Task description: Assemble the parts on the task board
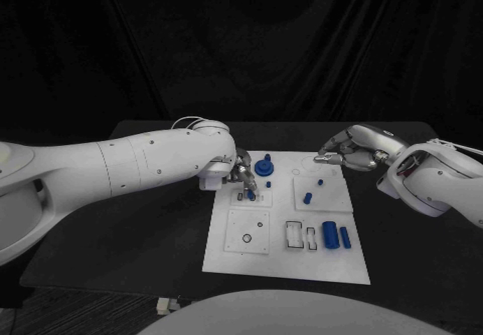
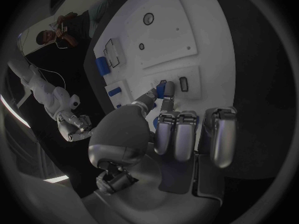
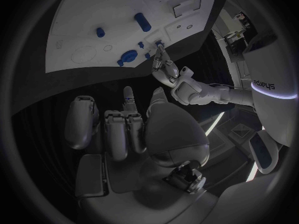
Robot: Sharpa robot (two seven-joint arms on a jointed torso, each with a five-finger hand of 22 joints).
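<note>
The task board (image 1: 287, 269) lies at the centre of the tabletop (image 1: 121, 244), and the assembly is judged partly done. A small blue part (image 1: 250, 195) is pinched by the left hand (image 1: 241, 176) over a slot at 10 o'clock. The right hand (image 1: 347, 155) is curled, holding nothing, at 1 o'clock. One blue knob (image 1: 264, 166) and two pegs (image 1: 313, 190) stand seated; two cylinders (image 1: 336, 235) are left lying at 4 o'clock.
</note>
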